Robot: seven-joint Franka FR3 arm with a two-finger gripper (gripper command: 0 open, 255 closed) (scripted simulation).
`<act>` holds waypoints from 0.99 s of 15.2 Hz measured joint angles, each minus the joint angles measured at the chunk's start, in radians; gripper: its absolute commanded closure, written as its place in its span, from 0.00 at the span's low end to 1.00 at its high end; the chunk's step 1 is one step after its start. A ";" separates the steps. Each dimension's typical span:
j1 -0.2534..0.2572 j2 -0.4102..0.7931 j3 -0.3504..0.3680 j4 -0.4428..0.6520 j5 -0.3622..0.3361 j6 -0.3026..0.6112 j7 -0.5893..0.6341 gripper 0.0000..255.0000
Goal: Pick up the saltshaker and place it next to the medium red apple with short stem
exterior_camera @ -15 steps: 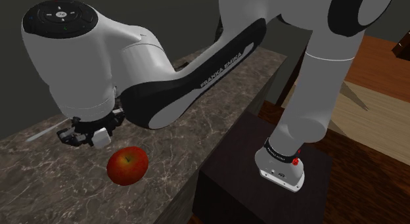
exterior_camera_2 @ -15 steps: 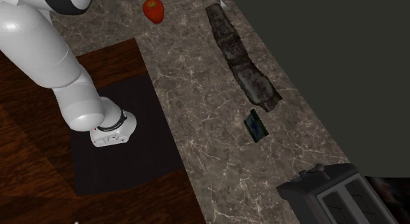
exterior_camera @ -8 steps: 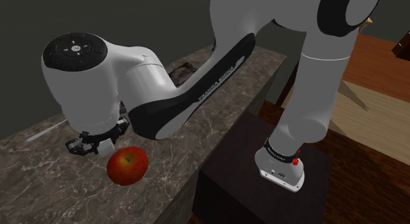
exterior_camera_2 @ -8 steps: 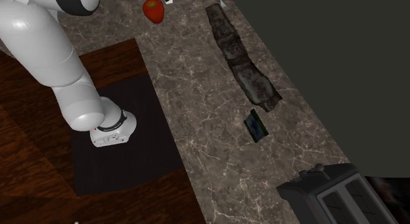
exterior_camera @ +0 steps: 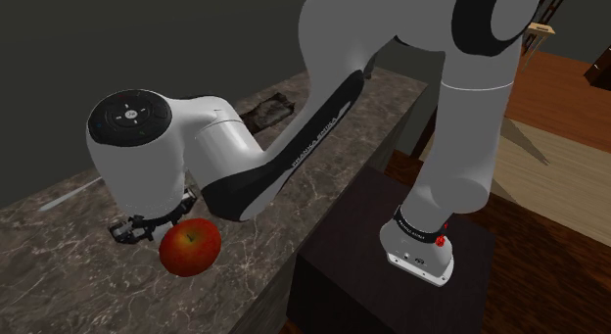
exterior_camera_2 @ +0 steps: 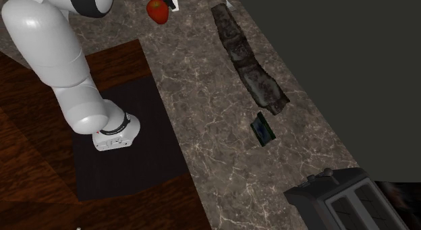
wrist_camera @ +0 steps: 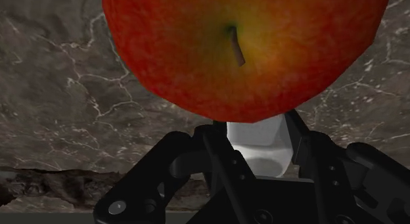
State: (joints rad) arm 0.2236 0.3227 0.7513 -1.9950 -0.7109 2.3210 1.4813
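Observation:
A red apple (exterior_camera: 190,246) with a short stem lies on the dark marbled countertop (exterior_camera: 59,273). My gripper (exterior_camera: 137,227) hangs low just beside it, on the shoulder view's left, mostly hidden under the white wrist. In the wrist view the gripper (wrist_camera: 253,127) is shut on a white saltshaker (wrist_camera: 257,145), clasped between both black fingers (wrist_camera: 220,160). The apple (wrist_camera: 243,52) looms right in front of the shaker, very close. In the second exterior view the apple (exterior_camera_2: 158,10) sits near the top edge with the saltshaker (exterior_camera_2: 173,0) right beside it.
A long dark lumpy object (exterior_camera_2: 249,60) lies along the counter (exterior_camera_2: 216,127), with a small dark flat item (exterior_camera_2: 263,129) past it and a black toaster (exterior_camera_2: 344,202) at the far end. The counter edge drops to my dark stand (exterior_camera: 392,283). A thin pale utensil (exterior_camera: 69,197) lies behind the hand.
The arm has come down and toward the apple, carrying the saltshaker. The hand now sits lower, close beside the apple. The apple has not moved.

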 measured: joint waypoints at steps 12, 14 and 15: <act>0.016 0.034 -0.034 -0.002 -0.070 0.044 0.053 0.00; 0.016 0.036 -0.034 -0.006 -0.072 0.048 0.054 0.00; 0.018 0.039 -0.036 -0.007 -0.077 0.051 0.059 0.00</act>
State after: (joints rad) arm 0.2415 0.3614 0.7153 -2.0021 -0.7876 2.3722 1.5406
